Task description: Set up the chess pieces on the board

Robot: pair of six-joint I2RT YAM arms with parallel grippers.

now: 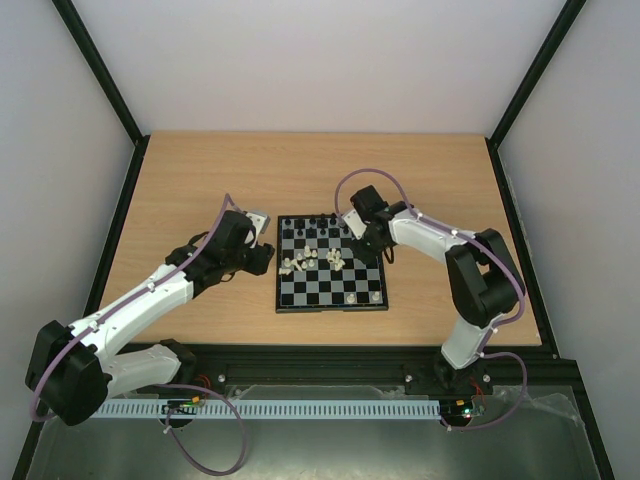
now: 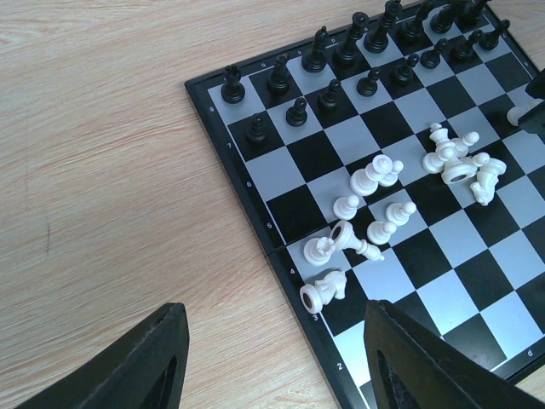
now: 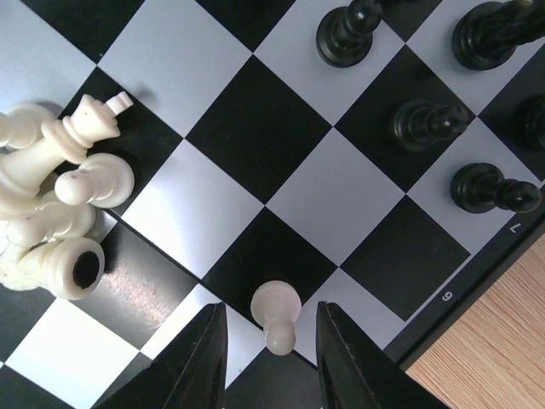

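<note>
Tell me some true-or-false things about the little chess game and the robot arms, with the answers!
1. The black chessmen stand upright in rows along one edge of the small black-and-grey checkered board. True.
2. Every white piece is standing up. False: many cream-white chessmen lie toppled in heaps mid-board.
3. The left gripper holds a black piece. False: the left gripper is open and empty.
4. A cream-white pawn sits between the fingers of the right gripper. True.

From the table's [image 1: 200, 170] near-left corner the left arm [image 1: 150, 295] reaches inward, left gripper [image 2: 274, 313] spread wide. The right arm [image 1: 470, 270] folds in from the near-right corner, right gripper [image 3: 271, 311] narrowly parted.
</note>
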